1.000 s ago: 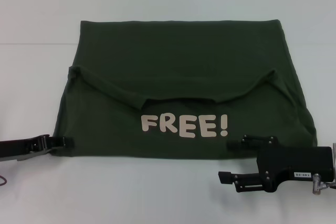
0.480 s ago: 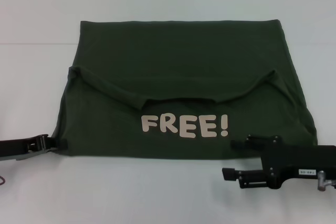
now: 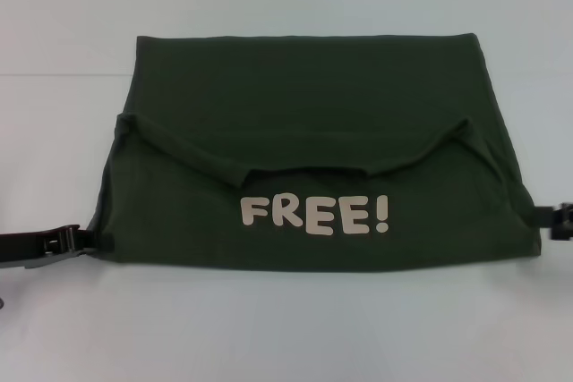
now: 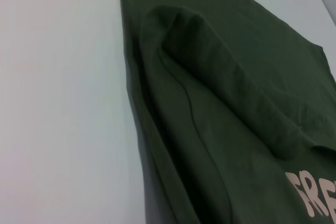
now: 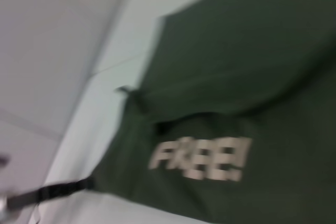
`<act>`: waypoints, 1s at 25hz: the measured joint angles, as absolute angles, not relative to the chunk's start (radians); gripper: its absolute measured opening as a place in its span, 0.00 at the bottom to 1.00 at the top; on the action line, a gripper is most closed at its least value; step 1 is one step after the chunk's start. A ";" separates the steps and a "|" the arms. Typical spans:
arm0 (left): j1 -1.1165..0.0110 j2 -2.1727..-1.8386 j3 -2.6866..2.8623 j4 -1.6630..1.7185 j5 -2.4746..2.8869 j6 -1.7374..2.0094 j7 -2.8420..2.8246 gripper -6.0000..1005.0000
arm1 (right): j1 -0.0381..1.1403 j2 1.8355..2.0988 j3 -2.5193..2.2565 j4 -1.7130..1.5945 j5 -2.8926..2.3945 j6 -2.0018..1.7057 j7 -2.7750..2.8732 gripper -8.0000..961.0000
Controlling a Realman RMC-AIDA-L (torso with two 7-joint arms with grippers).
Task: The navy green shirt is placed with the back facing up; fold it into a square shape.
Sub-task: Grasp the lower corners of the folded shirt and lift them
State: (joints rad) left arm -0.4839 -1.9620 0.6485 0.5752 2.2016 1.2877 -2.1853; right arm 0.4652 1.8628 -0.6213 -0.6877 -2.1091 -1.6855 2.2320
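The navy green shirt lies flat in the middle of the white table as a wide rectangle. Its near part is folded over, so the cream "FREE!" lettering faces up, with the sleeves and collar edge across the middle. My left gripper lies low on the table at the shirt's near left corner, touching its edge. That same gripper shows as a dark strip in the right wrist view. Only a sliver of my right gripper shows, beside the shirt's near right corner. In the left wrist view the shirt's folded layers fill much of the frame.
The white table stretches on every side of the shirt, with a bare strip in front of it and wider margins on the left and at the back. A faint seam line crosses the table at the back left.
My right arm has pulled away from the table in front of the shirt's near right corner to the right edge of view. The left gripper has slid slightly left.
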 joint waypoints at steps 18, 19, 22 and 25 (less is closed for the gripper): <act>-0.508 -1.948 0.650 0.573 2.203 1.300 -2.183 0.04 | 0.672 1.835 -0.631 -0.708 -2.548 -1.577 2.595 0.92; -0.508 -1.948 0.649 0.573 2.203 1.300 -2.183 0.04 | 0.676 1.835 -0.637 -0.708 -2.560 -1.566 2.598 0.92; -0.504 -1.949 0.646 0.572 2.203 1.298 -2.183 0.04 | 0.681 1.836 -0.648 -0.712 -2.578 -1.539 2.605 0.92; -0.502 -1.950 0.645 0.572 2.203 1.295 -2.183 0.04 | 0.683 1.836 -0.649 -0.713 -2.577 -1.522 2.606 0.92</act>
